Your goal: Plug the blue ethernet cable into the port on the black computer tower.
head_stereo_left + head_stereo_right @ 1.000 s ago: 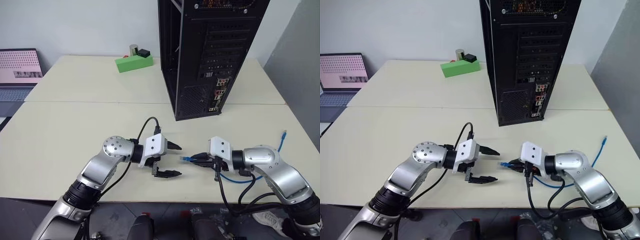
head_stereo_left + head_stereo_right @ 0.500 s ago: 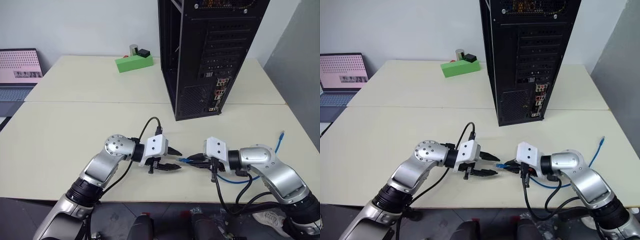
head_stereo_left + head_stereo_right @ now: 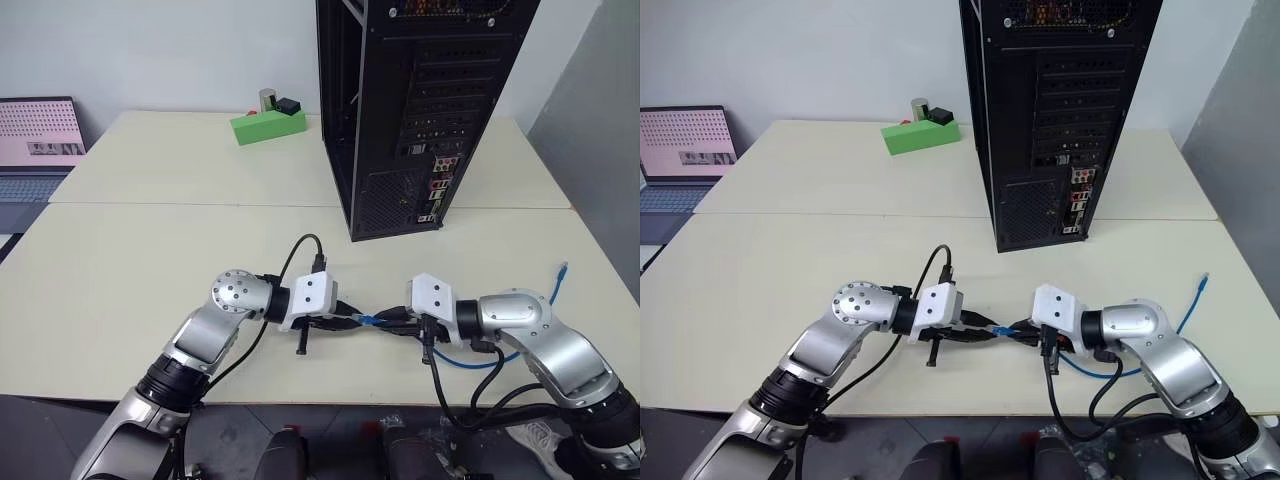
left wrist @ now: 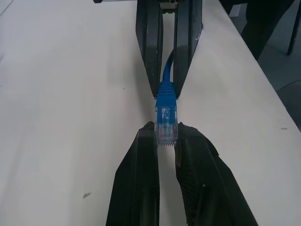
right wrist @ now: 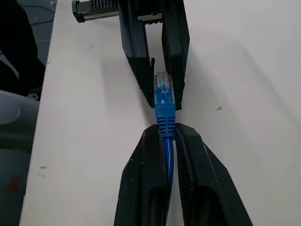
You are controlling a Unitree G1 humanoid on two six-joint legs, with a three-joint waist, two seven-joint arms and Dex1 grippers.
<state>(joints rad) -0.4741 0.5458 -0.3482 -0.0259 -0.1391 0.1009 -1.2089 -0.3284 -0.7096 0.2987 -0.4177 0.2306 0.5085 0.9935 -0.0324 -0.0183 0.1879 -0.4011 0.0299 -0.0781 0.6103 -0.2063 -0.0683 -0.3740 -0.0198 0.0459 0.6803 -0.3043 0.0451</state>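
Left hand [image 4: 166, 136] pinching blue ethernet cable [image 4: 166, 110] plug, right hand [image 5: 165, 134] gripping cord

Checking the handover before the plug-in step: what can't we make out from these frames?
- Ethernet port on the computer tower: connector cluster too small in the eye views to pick it out.
- Blue cable: its middle runs behind the right arm; far end tiny near the table edge.
- Plug: latch tab side not visible in either wrist view, flanked by the left gripper and right gripper.
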